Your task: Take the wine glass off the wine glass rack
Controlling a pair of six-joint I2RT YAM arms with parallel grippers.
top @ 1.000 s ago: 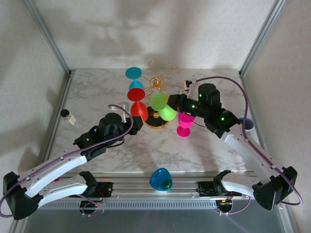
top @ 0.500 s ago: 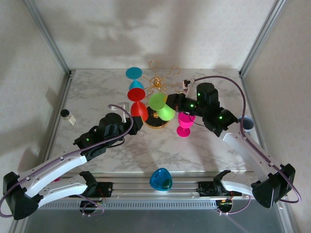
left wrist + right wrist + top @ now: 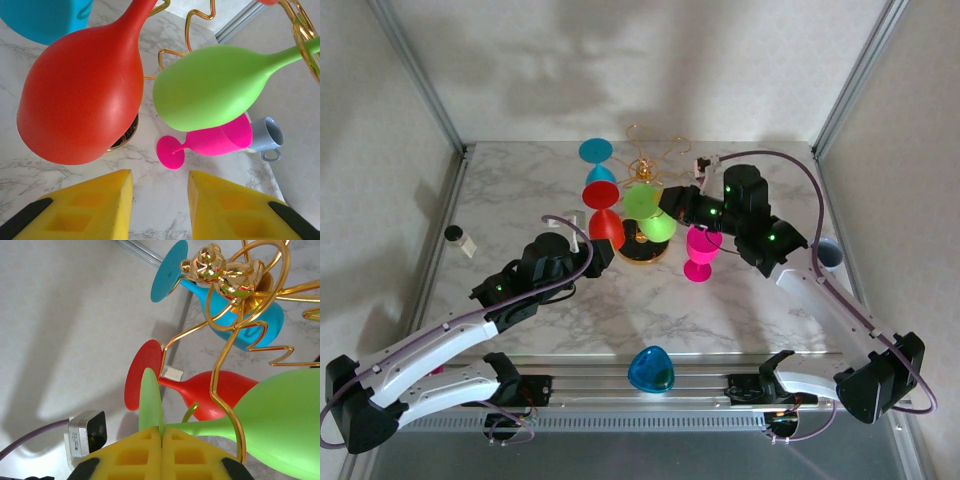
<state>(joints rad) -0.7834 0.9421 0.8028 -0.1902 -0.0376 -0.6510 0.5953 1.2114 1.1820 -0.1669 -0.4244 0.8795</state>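
Wrist camera: my right gripper [image 3: 161,437] clamps the foot of the green wine glass [image 3: 285,425]; from above that grip is unclear. My left gripper [image 3: 160,200] gapes, empty, under the red glass [image 3: 85,95].

Rack [image 3: 645,172] mid-rear on the table [image 3: 520,190], hemmed by blue glass [image 3: 596,160] and red glass [image 3: 603,215] left, green glass [image 3: 650,212] in front, pink glass [image 3: 698,250] standing right of its base; mug [image 3: 828,252] at right edge; bare marble across near middle and rear corners.
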